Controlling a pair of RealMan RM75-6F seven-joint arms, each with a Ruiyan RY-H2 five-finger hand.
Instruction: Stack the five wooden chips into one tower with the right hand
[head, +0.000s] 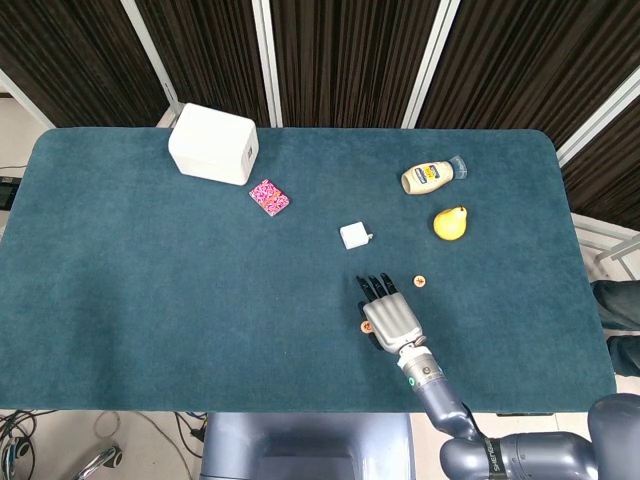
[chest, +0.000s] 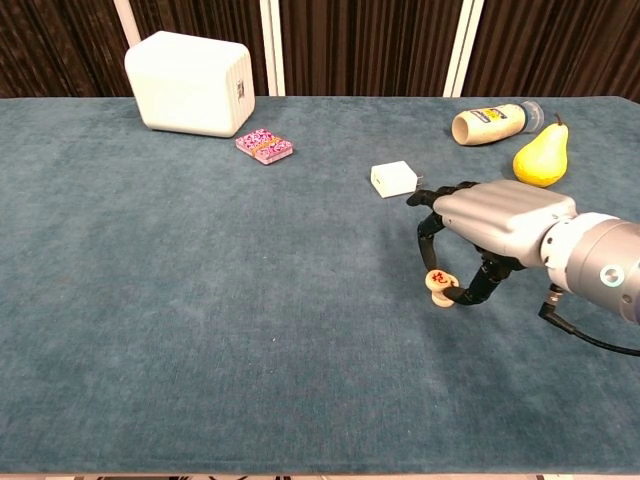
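My right hand hovers palm down over a short stack of wooden chips on the blue cloth. Its thumb and a finger pinch the top wooden chip, which bears a red mark and sits slightly tilted on the stack. In the head view the right hand covers part of the stack; most of the top chip's face shows at its left. One loose chip lies flat just beyond the hand to the right; the chest view hides it. My left hand is out of sight.
A small white cube lies just behind the hand. A yellow pear and a lying mayonnaise bottle are at the back right. A pink card pack and a white box sit at the back left.
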